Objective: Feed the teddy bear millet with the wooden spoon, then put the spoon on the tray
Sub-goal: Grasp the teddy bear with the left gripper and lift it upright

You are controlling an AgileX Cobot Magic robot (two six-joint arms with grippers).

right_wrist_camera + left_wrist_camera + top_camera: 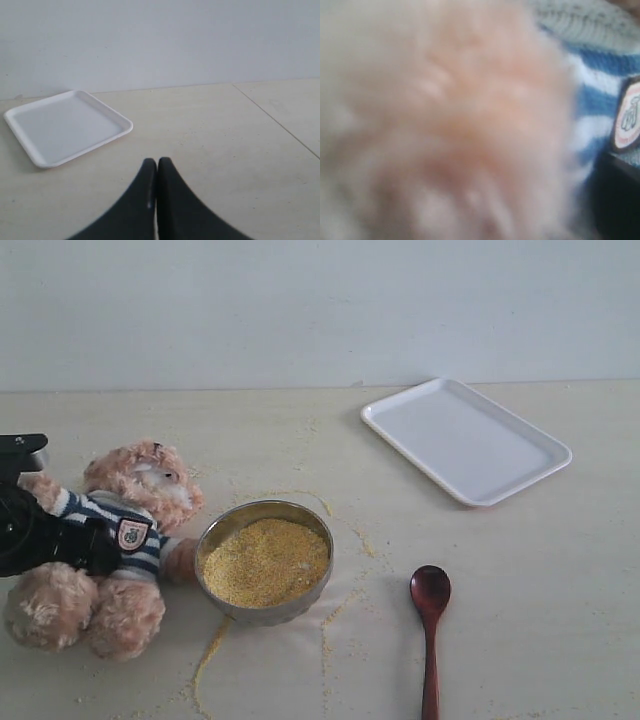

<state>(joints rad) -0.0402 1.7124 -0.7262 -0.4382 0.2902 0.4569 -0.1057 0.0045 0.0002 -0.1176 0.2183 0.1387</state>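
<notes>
Your left pincer [105,545] sits spread by the bear [140,480]; open your pressed-together right pincer [157,163] and pick up the spoon [430,625] first

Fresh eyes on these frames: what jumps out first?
The teddy bear sits at the exterior view's left, the left tool against its striped shirt, beside a metal bowl heaped with millet, with grains trailed over the table. The wooden spoon lies untouched right of the bowl, the empty white tray beyond it.
</notes>
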